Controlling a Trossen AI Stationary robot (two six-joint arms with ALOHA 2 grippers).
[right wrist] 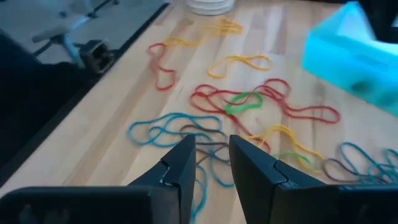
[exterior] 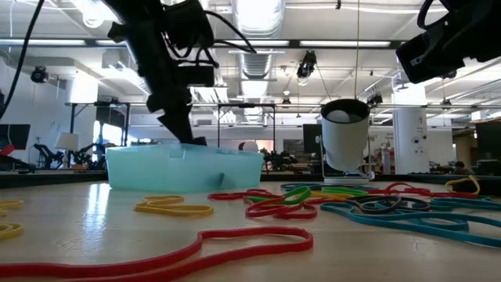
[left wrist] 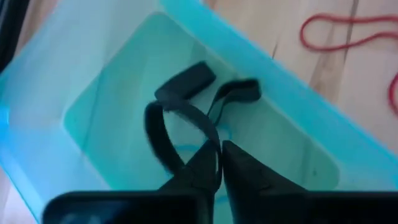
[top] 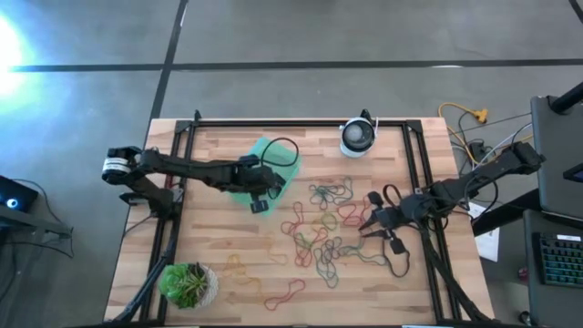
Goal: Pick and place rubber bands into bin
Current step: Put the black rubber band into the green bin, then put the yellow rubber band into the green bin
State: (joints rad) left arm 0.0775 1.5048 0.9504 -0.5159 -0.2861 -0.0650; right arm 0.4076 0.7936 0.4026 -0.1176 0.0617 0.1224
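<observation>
Over the teal bin (top: 273, 162) at the table's left-centre, my left gripper (left wrist: 219, 155) hangs inside the tray, fingers nearly together with a black rubber band (left wrist: 180, 106) looped at the tips; whether it is still pinched or just draped, I cannot tell. The band's loop droops toward the bin floor. On the right side of the wooden table (top: 228, 264), my right gripper (right wrist: 211, 158) hovers above the pile of rubber bands (top: 323, 228), fingers apart, nothing between them. Below it lie teal, red, yellow and green loops, tangled and overlapping. More strays: a red band (top: 284, 293) near the front edge, yellow ones nearby. Potted plant (top: 189, 284) sits at the front-left corner, white round device (top: 358, 137) at the back edge.
</observation>
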